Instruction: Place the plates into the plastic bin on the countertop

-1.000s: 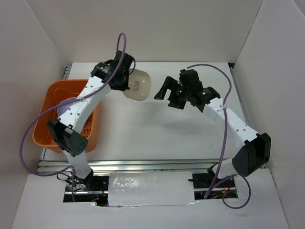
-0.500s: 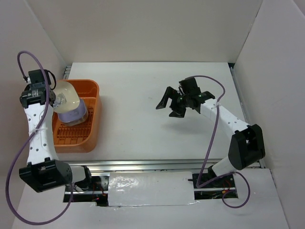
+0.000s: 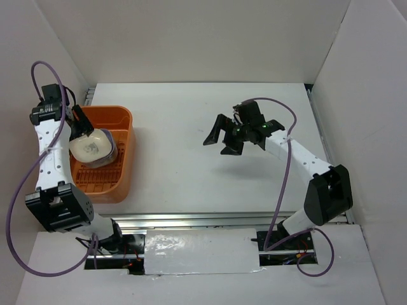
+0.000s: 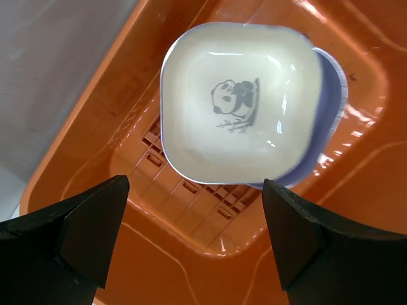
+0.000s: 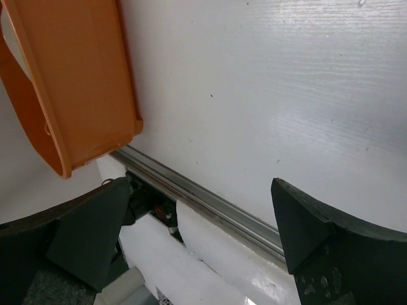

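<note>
**Cream plate point(image 3: 89, 147) in the plastic bin point(image 3: 127, 155)**

From above, the cream plate lay in the plastic bin at the worktop's point(image 3: 184, 184) left, close under the left hand point(image 3: 81, 127). The left wrist view showed that hand spread and empty, the plate resting on a lavender plate point(image 4: 331, 82). It looked hard, slippery and breakable, best held by its rim. The right wrist view showed the right hand point(image 5: 200, 184) wide apart, holding nothing.

Robot test cell, lab-type, not a lived-in kitchen. Plain white worktop point(image 3: 191, 171) boxed in by bare white panels point(image 3: 191, 38). Aluminium rail point(image 3: 210, 218) along near edge. Left arm point(image 3: 48, 166) and right arm point(image 3: 306, 163) mounted there, trailing purple cables point(image 3: 280, 190).
</note>
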